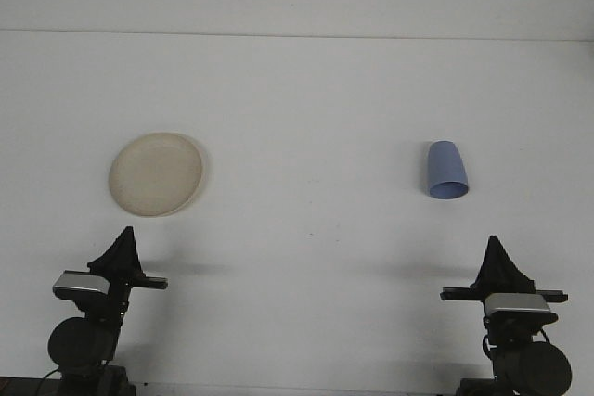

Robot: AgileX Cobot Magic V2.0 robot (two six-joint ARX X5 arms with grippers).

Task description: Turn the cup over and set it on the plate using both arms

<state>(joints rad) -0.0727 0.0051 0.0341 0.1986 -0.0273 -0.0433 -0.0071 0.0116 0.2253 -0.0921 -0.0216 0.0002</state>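
A blue cup [447, 171] lies on its side on the white table, right of centre, its open mouth facing the near edge. A cream plate [156, 173] rests flat on the left side, with nothing on it. My left gripper [120, 249] sits low at the near left, in front of the plate and well short of it. My right gripper [495, 255] sits low at the near right, in front of the cup and slightly to its right, not touching it. Each gripper appears only as a dark pointed shape.
The white table [306, 118] runs back to a far edge where a pale wall begins. Both arm bases and their wrist cameras stand at the bottom corners.
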